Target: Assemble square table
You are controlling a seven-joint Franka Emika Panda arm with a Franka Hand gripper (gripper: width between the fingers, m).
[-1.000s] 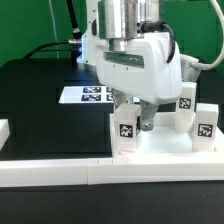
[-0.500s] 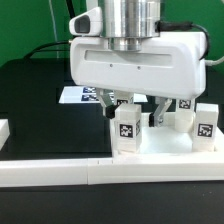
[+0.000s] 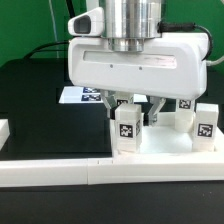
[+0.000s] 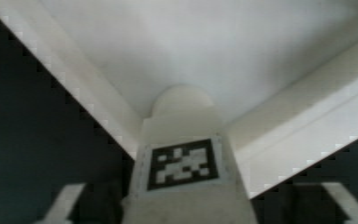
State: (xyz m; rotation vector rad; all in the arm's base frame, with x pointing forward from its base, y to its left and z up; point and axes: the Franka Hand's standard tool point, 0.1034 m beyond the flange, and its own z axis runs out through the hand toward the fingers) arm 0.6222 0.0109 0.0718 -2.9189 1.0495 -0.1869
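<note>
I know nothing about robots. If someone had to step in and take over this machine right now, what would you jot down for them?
Gripper: lowered over the front leg, one finger on each side of it; the pictures do not show whether it has closed on it.

Parts: the square table top lies on the black table against the border rail. At least three tagged legs stand upright on it: the front leg, one at the exterior view's right, one behind. The marker board lies behind.

Done: legs are standing on the top; how firmly they are seated cannot be told.

Left: probably fastening this leg, then checking the others.
</note>
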